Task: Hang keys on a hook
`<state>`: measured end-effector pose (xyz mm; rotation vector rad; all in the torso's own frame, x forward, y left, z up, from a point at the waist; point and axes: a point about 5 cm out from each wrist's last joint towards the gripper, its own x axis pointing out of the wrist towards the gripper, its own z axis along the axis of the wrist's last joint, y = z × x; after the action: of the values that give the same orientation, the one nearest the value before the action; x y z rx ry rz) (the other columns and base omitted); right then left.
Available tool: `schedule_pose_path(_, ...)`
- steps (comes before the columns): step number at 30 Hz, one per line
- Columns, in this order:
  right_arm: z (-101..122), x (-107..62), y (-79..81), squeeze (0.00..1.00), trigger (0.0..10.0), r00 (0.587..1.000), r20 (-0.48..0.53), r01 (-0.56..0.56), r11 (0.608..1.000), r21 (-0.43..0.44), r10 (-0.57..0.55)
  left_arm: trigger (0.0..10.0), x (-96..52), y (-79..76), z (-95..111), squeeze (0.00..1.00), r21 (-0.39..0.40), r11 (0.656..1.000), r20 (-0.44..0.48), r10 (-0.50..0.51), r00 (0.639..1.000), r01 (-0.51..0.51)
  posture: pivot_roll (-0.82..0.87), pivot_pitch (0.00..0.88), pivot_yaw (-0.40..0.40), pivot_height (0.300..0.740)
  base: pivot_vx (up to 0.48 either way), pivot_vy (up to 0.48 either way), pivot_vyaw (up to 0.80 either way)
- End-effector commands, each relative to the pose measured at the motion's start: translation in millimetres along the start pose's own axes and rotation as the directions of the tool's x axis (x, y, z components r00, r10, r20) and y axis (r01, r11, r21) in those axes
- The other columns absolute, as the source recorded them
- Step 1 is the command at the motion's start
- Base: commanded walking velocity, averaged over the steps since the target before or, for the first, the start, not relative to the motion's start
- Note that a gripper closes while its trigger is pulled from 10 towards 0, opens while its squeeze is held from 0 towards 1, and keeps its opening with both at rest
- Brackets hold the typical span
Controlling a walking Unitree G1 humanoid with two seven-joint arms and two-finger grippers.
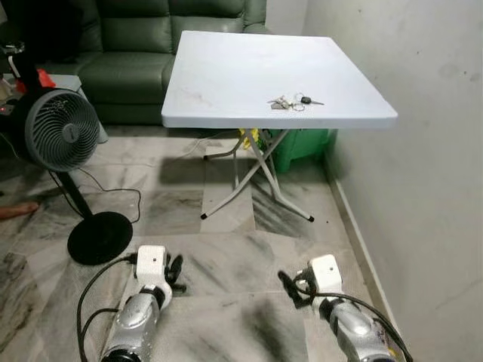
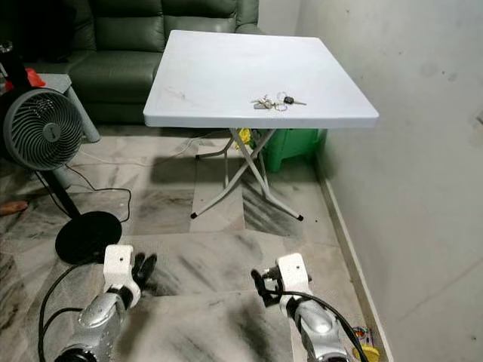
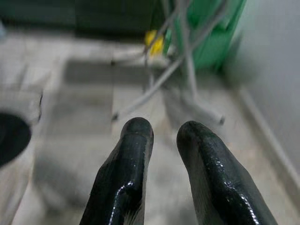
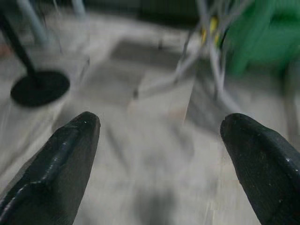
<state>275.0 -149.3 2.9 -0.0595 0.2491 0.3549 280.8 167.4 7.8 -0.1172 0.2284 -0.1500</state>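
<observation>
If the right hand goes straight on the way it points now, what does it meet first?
Probably the floor: the open right hand aims down at bare marble tiles short of the folding table's legs. Depth is unclear, so the legs could come first.

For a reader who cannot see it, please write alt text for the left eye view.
Keys lie near the right front edge of a white folding table beside a wall. Low in front, above the marble floor, are the left tool and right tool. A fan stands left, a green sofa behind.
</observation>
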Motion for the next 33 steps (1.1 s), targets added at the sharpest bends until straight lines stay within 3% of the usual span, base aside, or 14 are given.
schedule_pose_path(1,20,5.7,1.3,0.0,10.0,0.993,0.118,-0.004,1.0,-0.008,0.005,10.0,4.7,-0.2,21,0.0,0.005,1.0,0.111,-0.012,0.994,0.012,-0.01,0.0,-0.04,0.74,0.0,0.0,0.0)
schedule_pose_path(6,37,7.1,6.6,0.0,10.0,0.976,0.214,-0.038,0.999,0.013,0.034,10.0,5.3,-2.9,40,0.0,0.007,1.0,0.2,-0.021,0.979,0.02,-0.01,0.0,-0.038,0.74,0.0,0.0,0.0)
schedule_pose_path(9,51,5.8,12.7,0.0,10.0,0.956,0.292,-0.047,0.999,0.017,0.04,10.0,2.5,-6.1,56,0.0,-0.053,0.997,0.267,-0.044,0.963,0.061,-0.01,0.0,-0.033,0.74,0.0,0.0,0.0)
schedule_pose_path(23,72,3.6,21.5,0.0,10.0,0.936,0.339,-0.091,0.995,-0.041,0.099,10.0,-4.8,-10.3,65,0.0,-0.043,0.994,0.258,-0.082,0.963,0.096,0.0,0.0,-0.03,0.74,0.0,0.0,0.0)
schedule_pose_path(33,77,2.5,18.2,0.0,10.0,0.937,0.336,-0.088,0.995,-0.044,0.098,10.0,-5.2,-8.4,69,0.0,-0.044,0.996,0.251,-0.07,0.965,0.084,0.0,0.0,-0.035,0.74,0.368,0.0,0.0)
